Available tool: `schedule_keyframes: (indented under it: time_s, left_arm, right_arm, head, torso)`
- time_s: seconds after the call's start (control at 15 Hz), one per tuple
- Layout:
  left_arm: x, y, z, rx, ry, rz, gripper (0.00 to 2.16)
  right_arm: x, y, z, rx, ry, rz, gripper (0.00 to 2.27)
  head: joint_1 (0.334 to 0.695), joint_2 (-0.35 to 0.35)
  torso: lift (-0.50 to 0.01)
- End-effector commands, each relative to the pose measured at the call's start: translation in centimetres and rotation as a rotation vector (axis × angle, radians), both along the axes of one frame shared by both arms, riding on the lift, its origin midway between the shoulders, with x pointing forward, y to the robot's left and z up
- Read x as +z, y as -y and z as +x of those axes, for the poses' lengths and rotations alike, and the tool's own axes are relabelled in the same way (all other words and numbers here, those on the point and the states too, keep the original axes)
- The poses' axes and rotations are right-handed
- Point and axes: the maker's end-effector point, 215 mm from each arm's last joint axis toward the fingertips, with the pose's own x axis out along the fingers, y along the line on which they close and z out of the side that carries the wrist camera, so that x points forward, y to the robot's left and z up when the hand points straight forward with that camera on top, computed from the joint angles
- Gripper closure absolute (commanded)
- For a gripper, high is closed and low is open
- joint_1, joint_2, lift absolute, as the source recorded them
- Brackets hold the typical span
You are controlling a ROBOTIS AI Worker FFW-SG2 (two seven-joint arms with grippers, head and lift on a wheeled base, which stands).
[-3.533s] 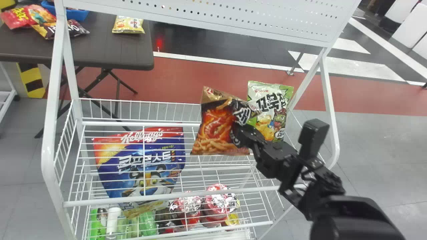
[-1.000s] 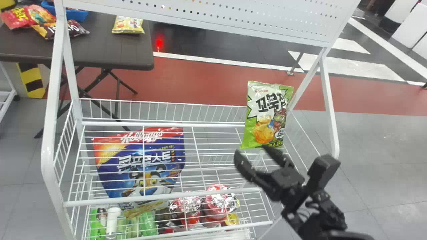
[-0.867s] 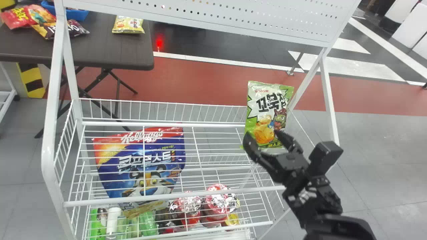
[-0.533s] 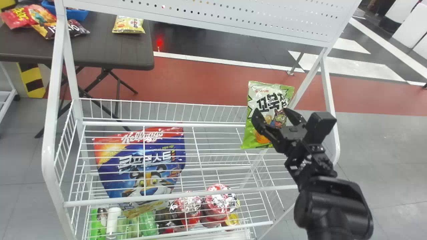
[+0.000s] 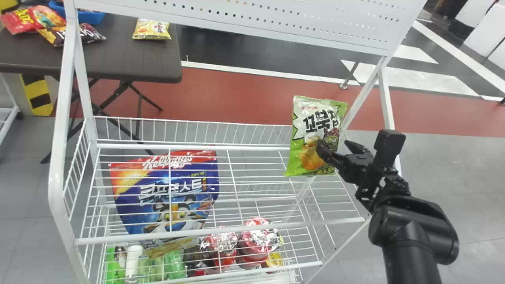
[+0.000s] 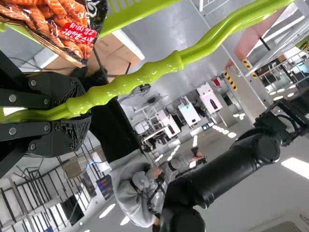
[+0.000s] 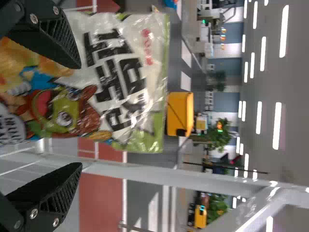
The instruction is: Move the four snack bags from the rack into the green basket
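The right gripper [image 5: 333,143], fingers parted, is positioned at the green-and-white snack bag [image 5: 315,118]; the left gripper [image 6: 86,113] clamps the green basket handle [image 6: 154,71].

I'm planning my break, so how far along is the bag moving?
One dark snack bag appears to be in the green basket already. The left gripper holds its handle. The open right gripper is at the green-and-white bag on the rack, left to move. Whether the other two are in, I can't tell.

In the head view, a dark table [image 5: 130,59] stands at upper left. The grey floor [image 5: 453,169] has a red strip [image 5: 236,94] across the middle, behind the rack.
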Motion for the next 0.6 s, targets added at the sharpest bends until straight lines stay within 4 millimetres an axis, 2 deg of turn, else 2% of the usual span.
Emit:
schedule_keyframes:
  time_s: [0.0,0.07,0.2,0.33,0.53]
  left_arm:
    - [-0.1,0.3,-0.1,-0.009,0.001,0.003,1.99]
    - [-0.1,0.3,-0.1,-0.010,0.001,0.005,1.99]
    - [-0.1,0.2,-0.1,-0.009,0.001,0.005,1.99]
    - [-0.2,0.0,-0.2,-0.003,-0.003,0.008,1.99]
    - [-0.1,0.0,-0.3,-0.004,-0.001,0.005,1.99]
  right_arm:
    - [-1.3,-0.9,-0.2,0.040,-0.046,0.045,0.76]
    - [-2.0,-1.3,-0.3,0.048,-0.075,0.057,1.13]
    - [-2.2,-1.8,-0.1,0.062,-0.109,0.104,2.05]
    - [-1.8,-2.7,-0.3,0.086,-0.094,0.113,2.18]
    - [-1.2,-2.9,-0.5,0.090,-0.081,0.108,2.20]
  head:
    - [0.695,-0.350]
    - [0.695,-0.350]
    - [0.695,-0.350]
    - [0.695,-0.350]
    - [0.695,-0.350]
  torso:
    - [0.000]
    - [0.000]
    - [0.000]
    - [0.000]
    - [0.000]
